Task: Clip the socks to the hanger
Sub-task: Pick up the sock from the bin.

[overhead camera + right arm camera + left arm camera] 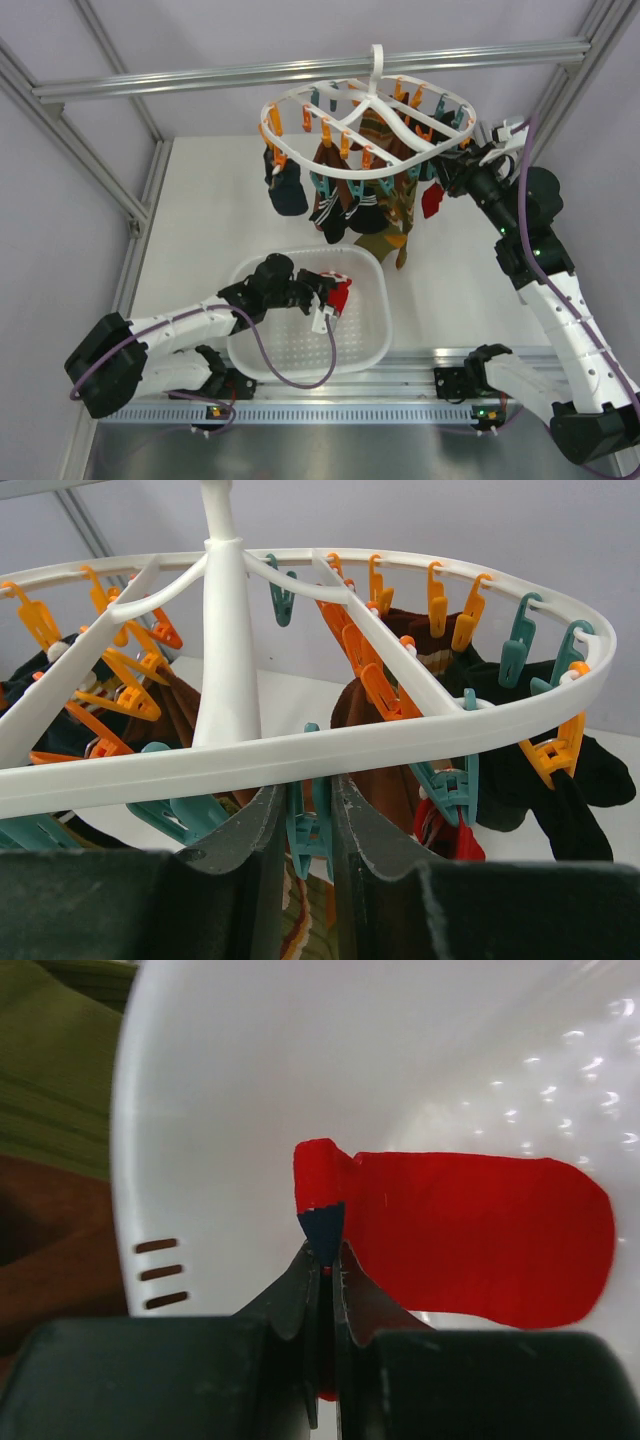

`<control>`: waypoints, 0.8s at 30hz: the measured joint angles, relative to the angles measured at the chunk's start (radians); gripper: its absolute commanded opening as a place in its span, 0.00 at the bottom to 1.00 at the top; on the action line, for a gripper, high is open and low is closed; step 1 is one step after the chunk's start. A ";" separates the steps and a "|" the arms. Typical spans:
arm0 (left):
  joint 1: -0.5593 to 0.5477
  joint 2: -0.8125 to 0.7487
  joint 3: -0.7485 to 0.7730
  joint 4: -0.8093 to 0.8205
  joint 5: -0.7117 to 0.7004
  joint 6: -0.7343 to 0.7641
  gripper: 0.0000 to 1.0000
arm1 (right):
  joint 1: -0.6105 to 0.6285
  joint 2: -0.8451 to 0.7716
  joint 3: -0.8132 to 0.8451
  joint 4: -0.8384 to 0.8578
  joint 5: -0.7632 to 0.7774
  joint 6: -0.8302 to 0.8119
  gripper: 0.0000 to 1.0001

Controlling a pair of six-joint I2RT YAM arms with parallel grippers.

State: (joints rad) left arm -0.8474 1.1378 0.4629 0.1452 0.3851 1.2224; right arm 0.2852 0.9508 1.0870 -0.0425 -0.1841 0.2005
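Hanger (370,120) hangs from the frame bar, its rim just above the right hand (308,795); dark socks (288,195) crowd the neighbouring clips. White basket (375,345) on the counter encloses the left hand (325,1245). Left hand is clamped on the cuff of a red sock (480,1240), probably about to let it go again inside the basket. Right hand squeezes a teal clip (306,845), presumably opening it. Second red sock (455,840) is pinned just beside.
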 measured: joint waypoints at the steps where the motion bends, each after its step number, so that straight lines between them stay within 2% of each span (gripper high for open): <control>1: 0.016 0.007 0.005 0.029 0.018 0.012 0.00 | 0.000 0.000 0.000 0.000 0.000 -0.001 0.00; 7: 0.098 0.046 -0.001 0.097 0.134 0.130 0.00 | 0.000 -0.001 0.000 0.000 0.003 -0.007 0.00; 13: 0.134 0.049 -0.085 0.056 0.219 0.274 0.01 | 0.000 -0.001 0.000 0.000 0.003 -0.010 0.00; 15: 0.135 0.043 -0.109 0.035 0.237 0.301 0.06 | 0.000 -0.001 0.000 0.000 0.003 -0.010 0.00; 19: 0.135 -0.006 -0.145 -0.020 0.266 0.349 0.24 | 0.000 -0.001 0.000 0.001 0.004 -0.014 0.00; 24: 0.136 -0.077 -0.146 -0.128 0.296 0.401 0.38 | 0.000 -0.001 0.000 0.001 0.006 -0.016 0.00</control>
State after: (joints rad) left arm -0.7116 1.0607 0.3168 0.0174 0.6811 1.6230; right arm 0.2852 0.9501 1.0866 -0.0414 -0.1780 0.1848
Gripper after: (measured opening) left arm 0.326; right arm 0.199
